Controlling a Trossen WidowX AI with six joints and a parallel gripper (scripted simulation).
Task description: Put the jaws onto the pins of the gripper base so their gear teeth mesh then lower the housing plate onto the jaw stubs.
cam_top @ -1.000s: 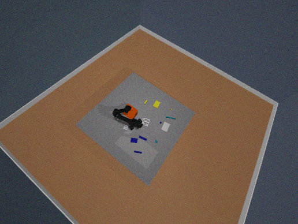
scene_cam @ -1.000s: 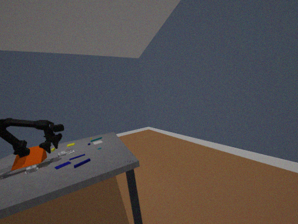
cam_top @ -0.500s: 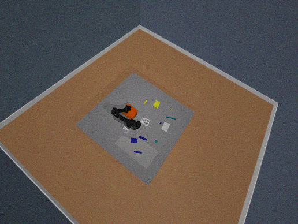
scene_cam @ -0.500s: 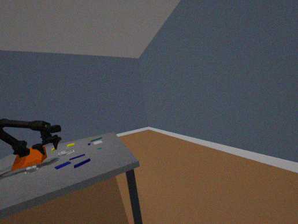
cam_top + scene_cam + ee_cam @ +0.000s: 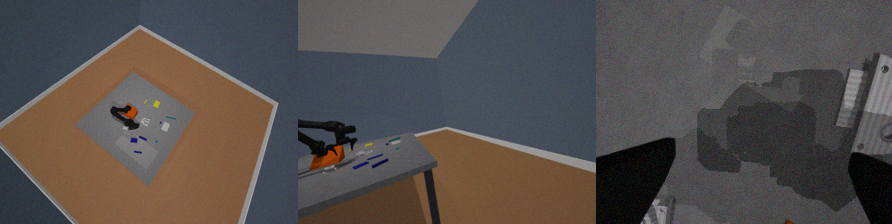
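Top view: the tool (image 5: pixel 136 126) (image 5: pixel 761 154) is released, fingers wide apart and holding nothing, between two white parts (image 5: pixel 145 122) (image 5: pixel 364 153) on the grey surface (image 5: pixel 101 115) (image 5: pixel 396 167). An orange block (image 5: pixel 130 112) (image 5: pixel 328 158) stands near; blue bars lie beyond. Whether any jaw is seated, I cannot tell.

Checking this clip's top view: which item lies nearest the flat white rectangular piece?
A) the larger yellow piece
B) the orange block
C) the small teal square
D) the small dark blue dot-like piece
D: in the top view the small dark blue piece sits just beside the white rectangle.
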